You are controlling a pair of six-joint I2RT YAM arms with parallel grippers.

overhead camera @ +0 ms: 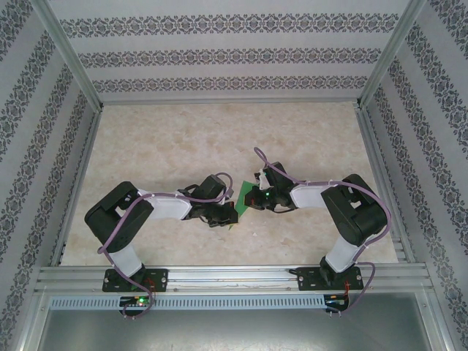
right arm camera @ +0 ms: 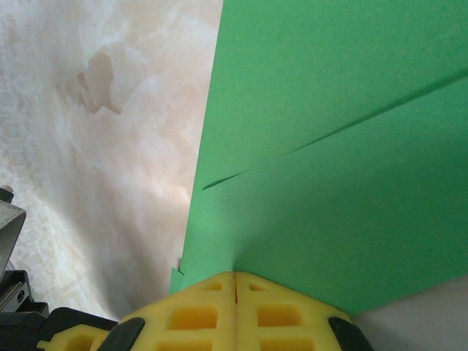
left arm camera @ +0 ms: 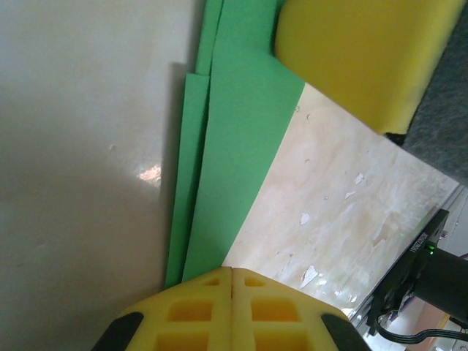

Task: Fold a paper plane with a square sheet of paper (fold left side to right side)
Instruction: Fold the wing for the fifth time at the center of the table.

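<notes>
The square sheet of paper (overhead camera: 240, 196) is bright green and folded into overlapping layers; it lies flat on the table between the two arms. In the left wrist view it is a long narrow strip (left arm camera: 234, 146) with stacked edges. My left gripper (left arm camera: 232, 269) is shut, and its tip rests at the strip's near end with no paper between the jaws. The right gripper's yellow fingers (left arm camera: 365, 51) sit on the strip's far end. In the right wrist view my right gripper (right arm camera: 235, 275) is shut, its tip against the layered green paper (right arm camera: 329, 146). From above, the left gripper (overhead camera: 228, 214) and right gripper (overhead camera: 248, 199) are apart, with green paper showing between them.
The beige marbled table (overhead camera: 183, 146) stretches away behind the grippers. Metal frame rails (overhead camera: 234, 278) run along the near edge and both sides, with patterned walls beyond. Part of the right arm's black body (left arm camera: 431, 278) shows a green light.
</notes>
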